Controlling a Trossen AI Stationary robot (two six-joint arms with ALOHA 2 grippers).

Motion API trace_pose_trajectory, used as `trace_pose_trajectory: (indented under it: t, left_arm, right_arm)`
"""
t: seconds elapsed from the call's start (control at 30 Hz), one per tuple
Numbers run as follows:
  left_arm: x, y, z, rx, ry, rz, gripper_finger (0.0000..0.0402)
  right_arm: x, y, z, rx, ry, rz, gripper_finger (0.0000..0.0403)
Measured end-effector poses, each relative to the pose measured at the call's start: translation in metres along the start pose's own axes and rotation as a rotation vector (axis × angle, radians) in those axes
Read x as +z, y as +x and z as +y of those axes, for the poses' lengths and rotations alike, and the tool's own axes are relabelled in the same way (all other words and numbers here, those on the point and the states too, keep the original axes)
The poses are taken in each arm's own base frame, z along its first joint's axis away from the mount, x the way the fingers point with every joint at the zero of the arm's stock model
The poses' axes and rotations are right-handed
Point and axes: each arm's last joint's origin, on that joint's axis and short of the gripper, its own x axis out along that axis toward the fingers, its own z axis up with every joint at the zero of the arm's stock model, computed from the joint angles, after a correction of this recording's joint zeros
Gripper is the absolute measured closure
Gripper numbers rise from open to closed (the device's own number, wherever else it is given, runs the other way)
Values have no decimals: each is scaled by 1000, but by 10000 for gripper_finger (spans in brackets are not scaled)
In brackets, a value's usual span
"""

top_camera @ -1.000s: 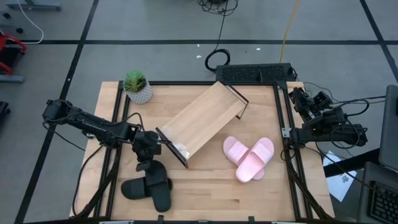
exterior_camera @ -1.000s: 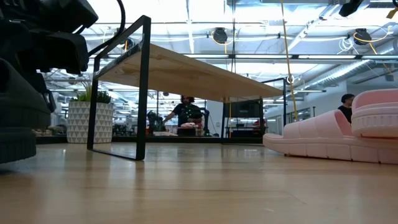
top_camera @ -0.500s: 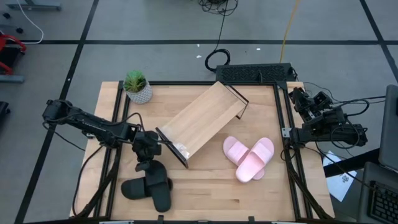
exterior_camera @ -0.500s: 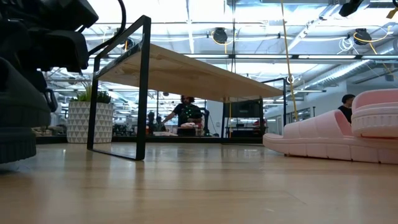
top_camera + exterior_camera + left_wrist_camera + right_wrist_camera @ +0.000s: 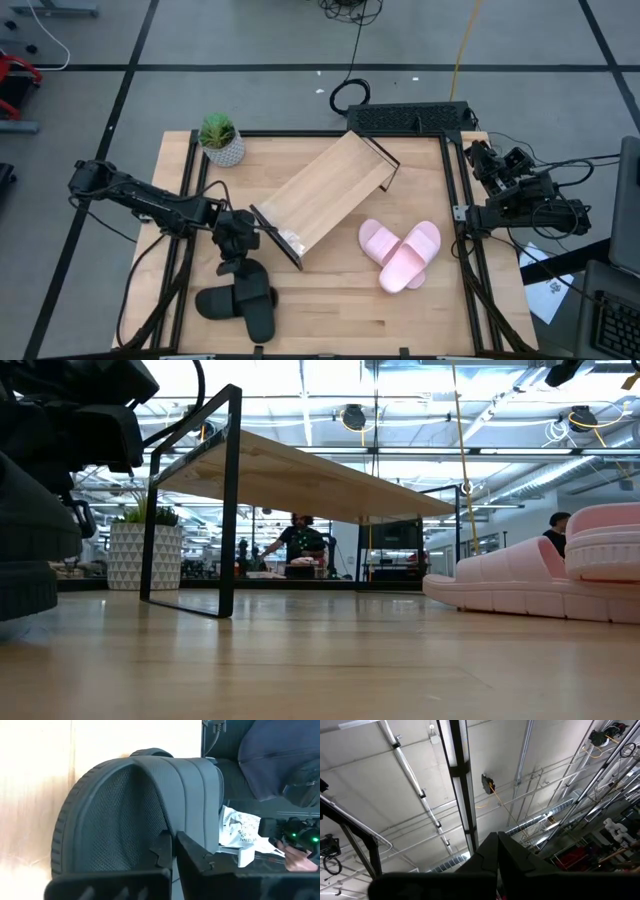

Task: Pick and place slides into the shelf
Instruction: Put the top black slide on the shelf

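Observation:
Two black slides lie at the table's near left, one crossing the other. My left gripper stands over the farther one, shut on its strap. In the low view that slide fills the left edge. Two pink slides lie stacked at the near right, on the tabletop. The shelf stands slantwise in the middle of the table, on its dark frame legs. My right gripper is shut on nothing beyond the table's right edge and points up at the ceiling. My left gripper pinches the black slide's wide strap at its open edge between its two fingers. One finger lies on the inner, footbed side of the strap and the other on its outer side. The fingers slant down from above. The slide's sole rests on the other black slide.
A potted plant stands at the far left corner. A dark power strip lies along the far edge. Bare wood lies between the black and pink pairs. People show in the room behind the table.

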Motion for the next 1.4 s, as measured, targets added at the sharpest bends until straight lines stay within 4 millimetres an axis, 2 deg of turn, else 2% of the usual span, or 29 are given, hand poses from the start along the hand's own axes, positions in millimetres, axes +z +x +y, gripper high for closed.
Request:
trace_pose_trajectory:
  t: [0.33,0.6,0.93,1.1,1.4]
  left_arm:
    - [10,-1,-10,-124,-17,-43,400]
    - [11,-3,-13,-146,-57,-48,401]
    - [2,-29,-37,-240,-104,-134,402]
    - [3,-52,-61,-298,-96,-232,402]
    - [27,-105,-133,-330,40,-430,401]
  right_arm:
    - [0,0,-1,-25,1,-9,403]
    - [0,0,-1,-23,16,-8,403]
    - [0,0,-1,-19,27,-8,403]
    - [0,0,-1,-19,26,-7,403]
    - [0,0,-1,-23,23,-8,403]
